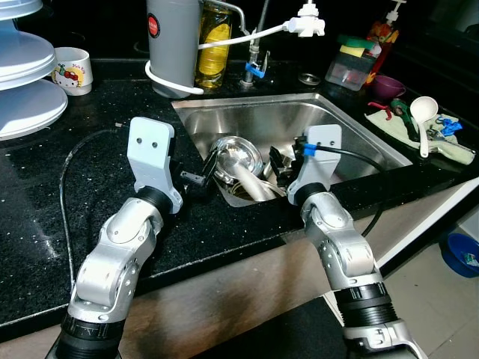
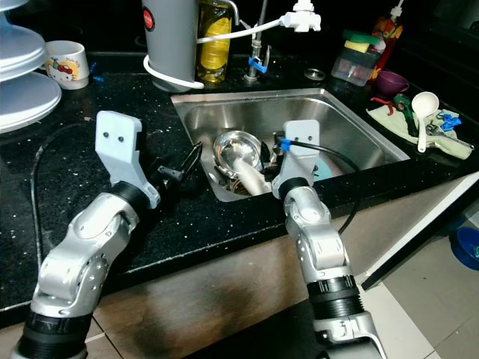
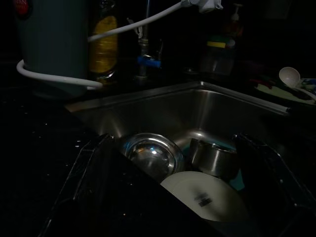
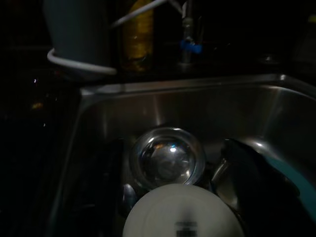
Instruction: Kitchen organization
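Dishes sit piled in your steel sink (image 1: 352,134): an upturned steel bowl (image 1: 238,155) at the back, a white dish (image 4: 180,217) lying in front of it, a steel pot (image 3: 213,157) beside them. Your left pincer (image 1: 200,173) hangs at the sink's edge over the black surface (image 1: 90,161), fingers apart. Your right pincer (image 1: 278,166) reaches into the sink, fingers apart around nothing.

Your right gripper (image 2: 263,155) hangs over the sink (image 2: 352,127), jaws just beside the steel bowl (image 2: 236,146) and white dish (image 2: 251,179). Your left gripper (image 2: 183,170) hangs at the black table (image 2: 224,217) edge, jaws toward that bowl.
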### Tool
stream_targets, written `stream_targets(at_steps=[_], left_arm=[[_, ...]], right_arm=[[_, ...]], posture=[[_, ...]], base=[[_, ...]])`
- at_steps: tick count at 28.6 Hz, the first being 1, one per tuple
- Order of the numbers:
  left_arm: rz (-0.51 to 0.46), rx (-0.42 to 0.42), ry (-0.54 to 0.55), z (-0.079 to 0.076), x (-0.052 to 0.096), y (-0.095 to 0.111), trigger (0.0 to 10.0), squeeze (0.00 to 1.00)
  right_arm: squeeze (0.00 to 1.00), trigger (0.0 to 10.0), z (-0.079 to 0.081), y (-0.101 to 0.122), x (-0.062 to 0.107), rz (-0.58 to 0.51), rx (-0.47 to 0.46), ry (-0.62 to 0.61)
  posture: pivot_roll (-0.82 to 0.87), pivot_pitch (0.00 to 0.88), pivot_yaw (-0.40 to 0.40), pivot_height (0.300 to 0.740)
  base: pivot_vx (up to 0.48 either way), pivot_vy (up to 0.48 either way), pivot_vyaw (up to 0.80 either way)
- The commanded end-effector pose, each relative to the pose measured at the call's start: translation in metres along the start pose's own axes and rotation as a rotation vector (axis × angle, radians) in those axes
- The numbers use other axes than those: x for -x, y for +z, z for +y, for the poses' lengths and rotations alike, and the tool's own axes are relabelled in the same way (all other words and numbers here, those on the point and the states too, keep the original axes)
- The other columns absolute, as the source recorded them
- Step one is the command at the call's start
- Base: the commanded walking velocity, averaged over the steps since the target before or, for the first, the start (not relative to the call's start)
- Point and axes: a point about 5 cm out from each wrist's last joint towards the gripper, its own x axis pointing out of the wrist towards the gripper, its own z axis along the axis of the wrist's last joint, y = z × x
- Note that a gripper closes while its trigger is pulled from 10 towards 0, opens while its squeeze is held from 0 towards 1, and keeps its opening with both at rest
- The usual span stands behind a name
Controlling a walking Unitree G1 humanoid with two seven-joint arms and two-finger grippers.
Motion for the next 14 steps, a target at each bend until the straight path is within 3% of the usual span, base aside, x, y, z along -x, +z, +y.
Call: stream_targets(at_steps=[1, 4, 6, 7, 9, 11, 12, 13, 14], left_arm=[[0.018, -0.001, -0.005, -0.003, 0.0, -0.005, 10.0, 0.0], [0.021, -0.003, -0.004, -0.004, 0.0, -0.007, 10.0, 0.0], [0.027, -0.016, -0.02, -0.008, 0.001, -0.008, 10.0, 0.0], [0.027, -0.016, -0.02, -0.008, 0.001, -0.008, 10.0, 0.0], [0.03, -0.015, -0.03, -0.01, 0.002, -0.009, 10.0, 0.0], [0.03, -0.011, -0.037, -0.012, 0.002, -0.01, 10.0, 0.0], [0.03, -0.011, -0.037, -0.012, 0.002, -0.01, 10.0, 0.0], [0.03, -0.013, -0.047, -0.014, 0.003, -0.01, 10.0, 0.0], [0.03, -0.013, -0.047, -0.014, 0.003, -0.01, 10.0, 0.0]], right_arm=[[0.02, 10.0, -0.011, 0.002, 0.006, -0.029, 0.009, -0.031], [0.0, 10.0, -0.015, 0.001, 0.01, -0.034, 0.024, -0.037], [0.0, 10.0, -0.026, -0.004, 0.021, -0.038, 0.189, -0.075], [0.0, 10.0, -0.026, -0.004, 0.021, -0.038, 0.189, -0.075], [0.0, 10.0, -0.035, -0.013, 0.037, -0.039, 0.411, -0.105], [0.0, 10.0, -0.04, -0.025, 0.058, -0.038, 0.518, -0.129], [0.0, 10.0, -0.04, -0.025, 0.058, -0.038, 0.518, -0.129], [0.0, 10.0, -0.039, -0.032, 0.074, -0.042, 0.59, -0.147], [0.0, 10.0, -0.039, -0.032, 0.074, -0.042, 0.59, -0.147]], posture=[[0.11, 0.0, -0.17, 0.74], [0.1, 0.0, -0.171, 0.74], [0.1, 0.0, -0.174, 0.74], [0.1, 0.0, -0.174, 0.74], [0.09, 0.0, -0.172, 0.74], [0.09, 0.0, -0.169, 0.74], [0.09, 0.0, -0.169, 0.74], [0.09, 0.0, -0.166, 0.74], [0.09, 0.0, -0.166, 0.74]], base=[[0.0, 0.0, 0.0], [0.0, 0.0, 0.0], [0.0, 0.0, 0.0], [0.0, 0.0, 0.0], [0.0, 0.0, 0.0], [0.0, 0.0, 0.0], [0.0, 0.0, 0.0], [0.0, 0.0, 0.0], [0.0, 0.0, 0.0]])
